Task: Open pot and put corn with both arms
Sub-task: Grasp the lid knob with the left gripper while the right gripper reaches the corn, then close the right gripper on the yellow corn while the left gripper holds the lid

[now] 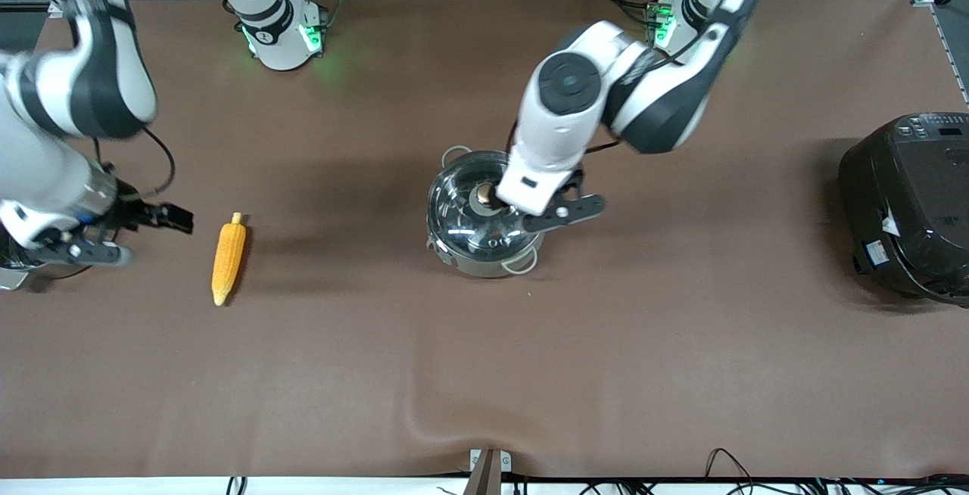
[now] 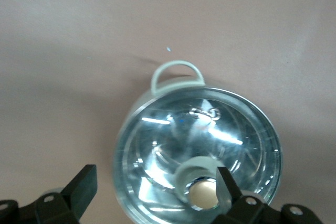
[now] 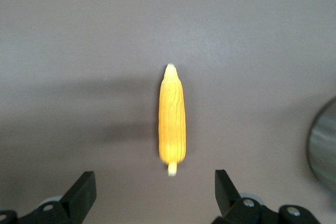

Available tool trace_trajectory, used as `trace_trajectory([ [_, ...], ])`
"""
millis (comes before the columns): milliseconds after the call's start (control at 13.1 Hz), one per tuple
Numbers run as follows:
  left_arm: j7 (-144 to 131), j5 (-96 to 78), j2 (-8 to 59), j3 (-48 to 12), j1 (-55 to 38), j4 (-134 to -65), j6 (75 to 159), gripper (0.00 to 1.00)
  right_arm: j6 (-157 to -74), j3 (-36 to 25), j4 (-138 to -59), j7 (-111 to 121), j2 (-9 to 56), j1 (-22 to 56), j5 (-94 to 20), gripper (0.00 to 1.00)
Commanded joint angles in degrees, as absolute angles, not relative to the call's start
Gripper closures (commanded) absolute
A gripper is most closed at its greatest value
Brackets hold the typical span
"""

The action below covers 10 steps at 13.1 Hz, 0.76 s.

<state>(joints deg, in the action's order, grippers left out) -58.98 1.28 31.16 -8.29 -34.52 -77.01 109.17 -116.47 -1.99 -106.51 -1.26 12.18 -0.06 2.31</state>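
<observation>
Hovering over the pot (image 1: 479, 215) is the left tool (image 1: 522, 211), fingers spread wide with nothing between them — in the left wrist view one finger (image 2: 224, 187) sits right beside the coppery knob (image 2: 203, 192) while the other hangs off past the pot's rim. The glass lid (image 2: 199, 145) is on, and through it I can only make out reflections; whatever is inside, I cannot tell. The pot stands mid-bench with a pale loop handle (image 2: 177, 74) at either end.

Toward the right arm's end of the bench lies the corn (image 1: 228, 258), flat on the brown bench (image 1: 606, 344), well apart from the pot, pale stub pointing toward the bases. The right tool (image 1: 125, 234) hangs just beside it, also wide open and holding nothing — the right wrist view frames the cob (image 3: 172, 123) between its two fingers, with a sliver of another metal pot at the picture's edge.

At the left arm's end sits a black rice cooker (image 1: 908, 203), seen in the front view alone; its white labels are too small to read.
</observation>
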Motion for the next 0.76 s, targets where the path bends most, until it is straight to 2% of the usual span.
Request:
trace_trajectory([
  [0, -62.57, 2.46, 35.32, -6.15, -38.84, -73.57, 109.51, 0.00, -126.95, -1.23, -113.09, 0.17, 13.44, -1.49, 3.34, 0.00],
  [76, -63.54, 2.46, 36.38, -6.15, -39.63, -73.22, 109.69, 0.02, -130.74, -1.23, -115.29, 0.18, 14.40, -1.49, 3.34, 0.00],
  [688, -65.04, 2.46, 39.02, -6.15, -41.57, -72.95, 110.48, 0.09, -139.20, -1.23, -115.84, 0.61, 24.07, -2.02, 3.43, 0.00],
])
